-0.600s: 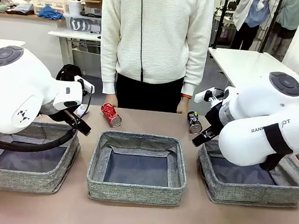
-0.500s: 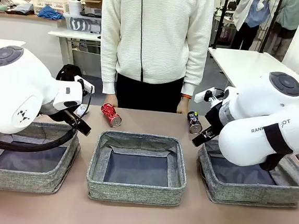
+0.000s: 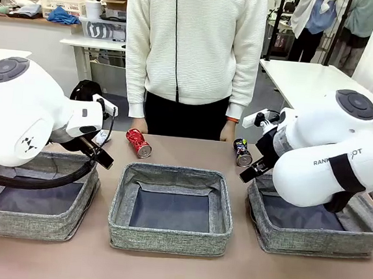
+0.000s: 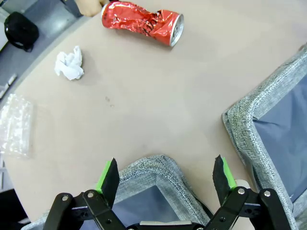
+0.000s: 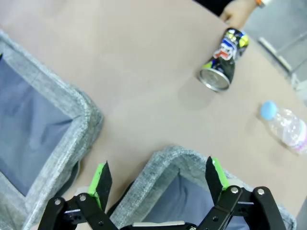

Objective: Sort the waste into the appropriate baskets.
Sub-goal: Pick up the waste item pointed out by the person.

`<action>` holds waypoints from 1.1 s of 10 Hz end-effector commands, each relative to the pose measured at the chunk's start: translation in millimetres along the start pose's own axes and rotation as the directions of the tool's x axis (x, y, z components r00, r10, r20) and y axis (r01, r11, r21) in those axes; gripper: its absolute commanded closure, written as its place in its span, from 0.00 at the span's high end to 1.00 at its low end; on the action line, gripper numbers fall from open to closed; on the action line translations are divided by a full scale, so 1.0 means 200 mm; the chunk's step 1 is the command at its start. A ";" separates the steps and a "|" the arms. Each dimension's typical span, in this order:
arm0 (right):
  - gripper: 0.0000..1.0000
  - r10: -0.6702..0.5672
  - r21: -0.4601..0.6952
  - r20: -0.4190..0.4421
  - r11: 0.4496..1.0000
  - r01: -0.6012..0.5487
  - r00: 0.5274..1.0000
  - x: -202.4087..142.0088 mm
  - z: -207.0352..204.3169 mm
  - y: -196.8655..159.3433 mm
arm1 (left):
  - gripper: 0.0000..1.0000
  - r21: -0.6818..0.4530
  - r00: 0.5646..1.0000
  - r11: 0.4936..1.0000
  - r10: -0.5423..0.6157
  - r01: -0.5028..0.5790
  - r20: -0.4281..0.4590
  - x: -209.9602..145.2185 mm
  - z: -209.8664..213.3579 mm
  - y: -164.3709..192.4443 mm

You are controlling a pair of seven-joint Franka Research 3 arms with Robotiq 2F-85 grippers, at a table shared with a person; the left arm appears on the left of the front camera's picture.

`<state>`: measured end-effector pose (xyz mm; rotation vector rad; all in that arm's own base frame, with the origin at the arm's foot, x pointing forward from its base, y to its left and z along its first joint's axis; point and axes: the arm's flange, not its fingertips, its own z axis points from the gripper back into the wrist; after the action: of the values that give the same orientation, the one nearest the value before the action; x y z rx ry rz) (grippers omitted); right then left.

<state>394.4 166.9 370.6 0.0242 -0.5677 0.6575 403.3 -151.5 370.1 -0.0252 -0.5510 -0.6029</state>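
A crumpled red can [image 3: 138,143] [image 4: 142,22] and a dark printed can [image 3: 242,153] [image 5: 223,60] lie on the table beyond three grey baskets: left [image 3: 29,225], middle [image 3: 168,237], right [image 3: 315,242]. My left gripper [image 4: 166,171] hangs open over the far corner of the left basket [image 4: 153,165], with nothing between its fingers. A crumpled white paper ball [image 4: 69,64] and a clear plastic wrapper [image 4: 17,125] lie farther out. My right gripper [image 5: 158,176] is open and empty above the right basket's corner [image 5: 165,160]. A small clear bottle with a pink label [image 5: 287,127] lies past the dark can.
A person in a white sweater [image 3: 193,49] stands at the far side, one hand [image 5: 237,12] by the dark can and the other [image 4: 91,5] by the red can. The middle basket's rim [image 4: 249,115] [image 5: 72,103] borders both wrist views. All three baskets look empty.
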 end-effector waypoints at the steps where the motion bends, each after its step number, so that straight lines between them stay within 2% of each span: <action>1: 1.00 -0.001 0.000 0.000 1.000 0.001 1.000 0.00 0.00 0.00 | 1.00 0.000 1.000 1.000 -0.001 0.001 0.000 0.00 0.00 0.00; 6: 1.00 0.000 0.000 0.000 1.000 0.000 1.000 0.00 0.00 0.00 | 1.00 0.000 1.000 1.000 0.000 0.000 0.000 0.00 0.00 0.00; 7: 1.00 0.010 -0.018 0.091 1.000 -0.009 0.996 0.02 0.24 -0.03 | 1.00 0.095 1.000 0.995 -0.025 0.024 0.005 0.01 0.24 0.07; 8: 1.00 0.045 -0.013 0.212 0.999 -0.044 0.976 -0.02 0.58 0.00 | 1.00 0.036 0.999 0.999 -0.028 0.027 0.038 -0.05 0.60 0.10; 9: 1.00 0.134 -0.107 0.253 0.988 -0.110 0.958 -0.14 0.83 0.06 | 1.00 -0.085 0.975 0.983 -0.150 0.165 0.164 -0.20 0.90 0.07; 10: 1.00 0.141 -0.121 0.285 0.986 -0.110 0.948 -0.28 0.94 0.08 | 1.00 0.022 0.969 0.985 -0.171 0.170 0.176 -0.36 1.02 0.05; 11: 1.00 0.047 -0.114 0.293 0.993 -0.014 0.955 -0.37 0.94 0.08 | 1.00 -0.011 0.979 0.992 -0.118 0.122 0.166 -0.41 0.96 0.07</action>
<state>327.5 147.1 554.9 -0.0047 -0.9063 0.6903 329.7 -99.0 553.0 -0.0565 -0.7212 -0.7386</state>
